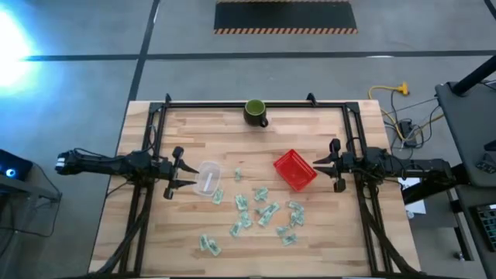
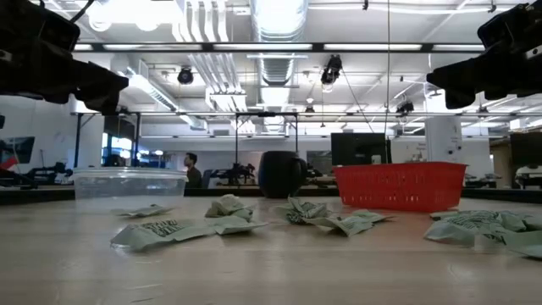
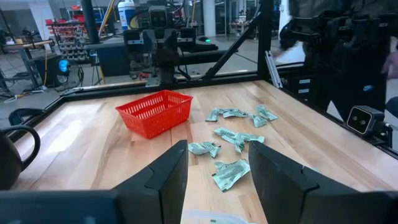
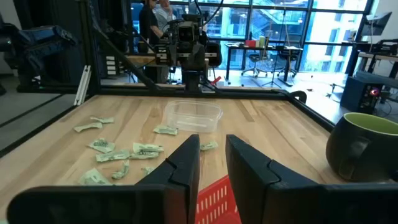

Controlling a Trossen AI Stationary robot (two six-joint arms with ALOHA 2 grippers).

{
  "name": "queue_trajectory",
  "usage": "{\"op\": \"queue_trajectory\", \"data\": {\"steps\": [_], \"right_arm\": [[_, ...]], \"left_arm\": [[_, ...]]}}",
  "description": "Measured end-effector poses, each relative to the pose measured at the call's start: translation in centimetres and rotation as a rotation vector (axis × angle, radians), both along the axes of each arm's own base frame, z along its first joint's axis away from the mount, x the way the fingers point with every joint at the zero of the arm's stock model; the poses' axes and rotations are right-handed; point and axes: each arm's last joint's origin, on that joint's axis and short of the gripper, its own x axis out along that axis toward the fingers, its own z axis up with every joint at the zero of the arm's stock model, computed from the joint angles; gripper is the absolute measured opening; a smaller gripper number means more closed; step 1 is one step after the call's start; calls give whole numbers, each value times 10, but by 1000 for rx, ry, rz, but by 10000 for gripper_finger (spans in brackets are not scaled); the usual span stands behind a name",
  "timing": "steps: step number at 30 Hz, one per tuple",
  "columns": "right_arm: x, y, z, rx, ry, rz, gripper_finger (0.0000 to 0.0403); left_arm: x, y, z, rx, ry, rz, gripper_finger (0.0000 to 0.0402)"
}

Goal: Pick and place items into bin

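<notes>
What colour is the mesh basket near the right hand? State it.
Red. The small plastic mesh basket shows best in the left wrist view.

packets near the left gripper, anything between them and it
Yes, the clear tub. The left gripper hangs open over the clear tub, and the nearest packets lie just past it on bare table.

Both arms are dark, almost black, built from slim tubular links with chunkier joint housings. Each is mounted on a black tube frame that runs along its own side of the table. The left gripper (image 1: 180,170) and the right gripper (image 1: 334,163) each end in two short dark fingers. Seen from the wrist, the left fingers (image 3: 164,176) are broad, matte black wedges with angled, faceted inner faces; the right fingers (image 4: 183,163) have the same shape.
</notes>
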Motion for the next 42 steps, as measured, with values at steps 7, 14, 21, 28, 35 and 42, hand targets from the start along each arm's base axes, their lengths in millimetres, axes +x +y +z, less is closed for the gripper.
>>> {"op": "queue_trajectory", "data": {"steps": [7, 14, 21, 28, 35, 42], "right_arm": [[0, 0, 0, 0, 0, 0, 68], [0, 0, 0, 0, 0, 0, 68], [0, 0, 0, 0, -1, 0, 68], [0, 0, 9, 138, -96, 7, 68], [-2, -1, 21, 556, -225, 11, 68], [-5, -1, 31, 691, -331, 56, 68]], "left_arm": [[0, 0, 0, 0, 0, 0, 154], [0, 0, 0, 0, 0, 0, 154], [0, 0, 0, 0, 0, 0, 154], [0, 0, 0, 0, 0, 0, 154], [0, 0, 0, 0, 0, 0, 154], [0, 0, 0, 0, 0, 0, 154]]}}
